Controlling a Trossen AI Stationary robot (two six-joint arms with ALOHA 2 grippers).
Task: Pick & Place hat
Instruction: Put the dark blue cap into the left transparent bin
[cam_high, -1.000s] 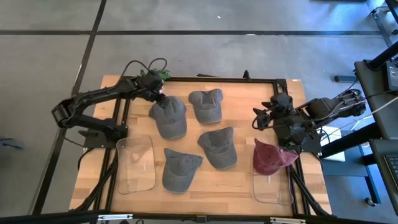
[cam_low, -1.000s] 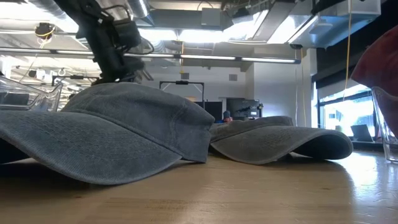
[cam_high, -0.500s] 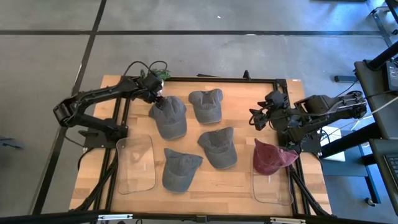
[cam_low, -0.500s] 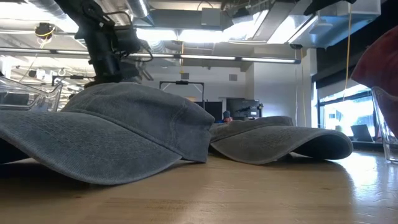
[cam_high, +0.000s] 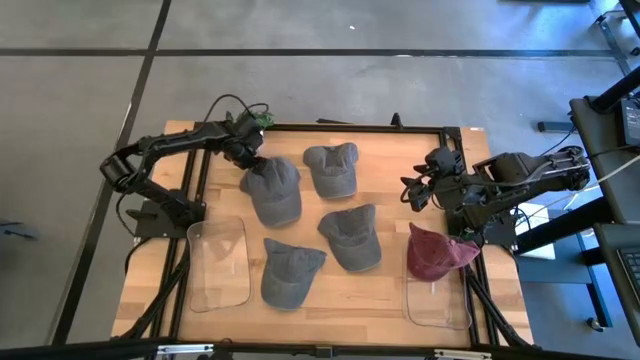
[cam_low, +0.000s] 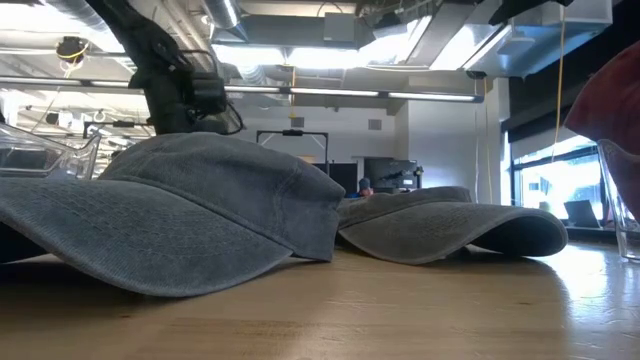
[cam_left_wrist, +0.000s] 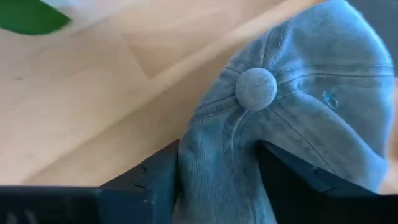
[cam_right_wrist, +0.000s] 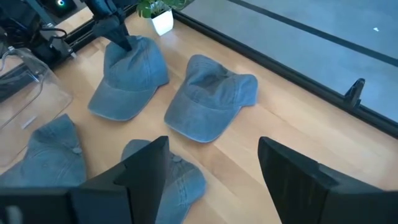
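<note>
Fingers around the crown fabric of the grey-blue denim cap (cam_high: 271, 189) at the desk's (cam_high: 390, 285) far left, the left gripper (cam_high: 253, 163) is closing on it; brim points toward the near edge. The right gripper (cam_right_wrist: 211, 165), fingers wide apart, is held well away.

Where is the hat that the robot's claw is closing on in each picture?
High view: the hat lies upper left on the table, under the left claw.
Low view: only its top peeks above the big front hat.
Left wrist view: it fills the middle, button on top.
Right wrist view: upper left.
Shared landmark: the left claw on its crown.
</note>
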